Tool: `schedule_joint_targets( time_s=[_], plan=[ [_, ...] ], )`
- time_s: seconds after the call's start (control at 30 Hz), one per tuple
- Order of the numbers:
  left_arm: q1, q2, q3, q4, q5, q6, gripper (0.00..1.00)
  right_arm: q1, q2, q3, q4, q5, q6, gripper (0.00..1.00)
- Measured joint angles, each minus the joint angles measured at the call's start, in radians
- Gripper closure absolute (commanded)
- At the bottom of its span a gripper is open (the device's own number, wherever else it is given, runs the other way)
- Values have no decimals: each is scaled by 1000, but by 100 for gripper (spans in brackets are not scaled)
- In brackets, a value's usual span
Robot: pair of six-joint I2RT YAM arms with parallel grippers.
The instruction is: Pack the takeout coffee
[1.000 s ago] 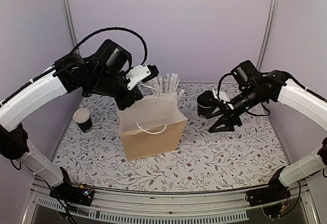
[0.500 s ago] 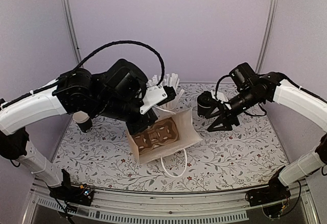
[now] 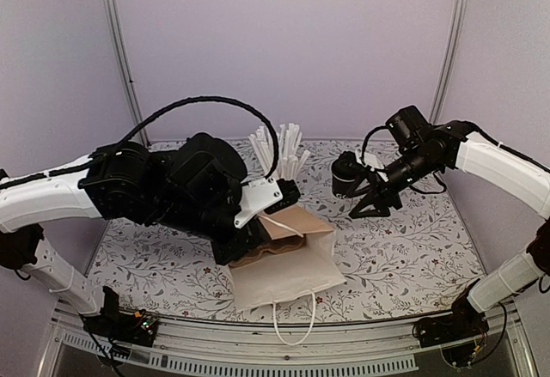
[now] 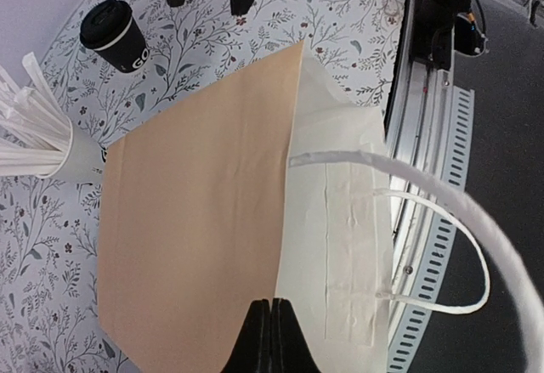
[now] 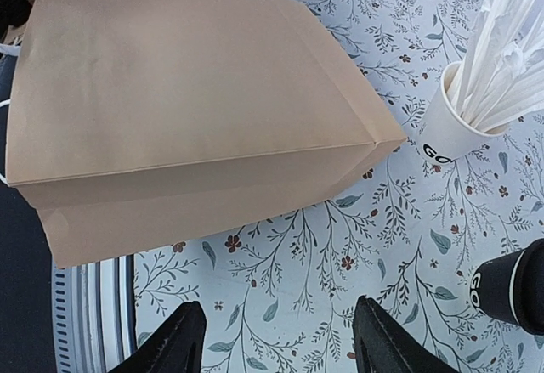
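Near the far edge of the table, right of the middle, the cup is standing upright with its lid on, not yet in the bag. Just beside it the right gripper is hovering with its jaws apart and nothing between them.

It is the bag that is changing. A second ago it was standing upright at the middle of the table. Now it is tipped toward the near edge, with one handle hanging past that edge. The left gripper is pinching the bag's rim, its fingers closed tight on the paper, and is holding the bag in that tilt. The carrier is showing inside. Behind the bag the straws are standing where they were.

The bag is probably about to be let back upright, and then the cup looks like the next thing to go. A bag tilted over is risking a spill, though.
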Motion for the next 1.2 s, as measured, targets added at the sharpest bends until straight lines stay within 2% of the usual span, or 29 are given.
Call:
schedule_joint_targets(
  time_s=[0.2, 0.37, 0.67, 0.87, 1.07, 1.2],
  plan=[
    [-4, -21, -5, 9, -27, -7, 97, 0, 0, 0, 0, -2, 0, 38],
    [12, -64, -5, 24, -131, 43, 91, 0, 0, 0, 0, -6, 1, 38],
    [226, -124, -43, 129, -206, 132, 78, -40, 0, 15, 5, -10, 39, 36],
    [268, -115, -45, 156, -201, 163, 50, -182, 100, 176, 42, 45, 129, 31],
    [278, -118, -36, 159, -173, 146, 29, -208, 281, 319, 56, 165, 199, 21],
    [278, -176, -38, 154, -138, 130, 16, -208, 377, 392, 56, 228, 230, 20]
  ],
)
